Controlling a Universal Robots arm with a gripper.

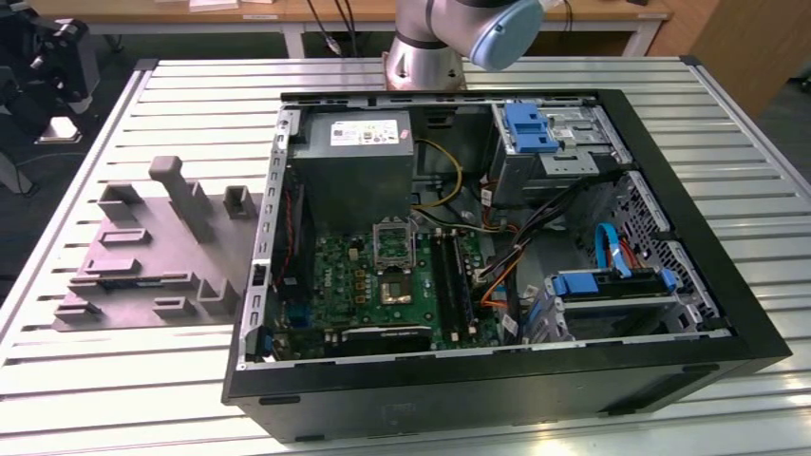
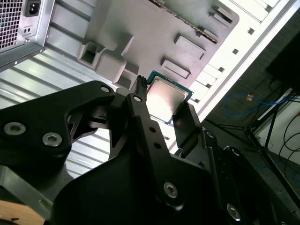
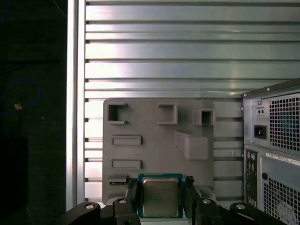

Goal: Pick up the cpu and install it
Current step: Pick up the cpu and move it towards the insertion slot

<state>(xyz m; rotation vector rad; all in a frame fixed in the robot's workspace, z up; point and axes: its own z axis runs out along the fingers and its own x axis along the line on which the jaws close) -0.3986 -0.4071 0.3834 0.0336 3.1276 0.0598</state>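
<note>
The cpu [image 3: 160, 197], a thin square chip with a silvery top and a green rim, sits between the two black fingers [image 3: 132, 191] of my gripper [image 3: 160, 190], which is shut on it. In the second wrist view the cpu [image 2: 168, 97] shows the same way in the gripper [image 2: 161, 105]. It hangs well above the grey moulded tray [image 3: 154, 136], over the tray's edge. In the exterior view the tray [image 1: 140, 256] lies at the left, beside the open computer case. Inside the case, the green circuit board [image 1: 367, 285] carries the metal socket frame [image 1: 393, 242].
The open black computer case [image 1: 507, 237] holds a power supply [image 1: 361, 142], blue-handled drive cages [image 1: 595, 285] and loose cables. Its rear panel [image 3: 276, 140] stands close to the tray. All rests on a slatted aluminium table [image 1: 127, 380]. The arm's base [image 1: 424, 47] stands behind the case.
</note>
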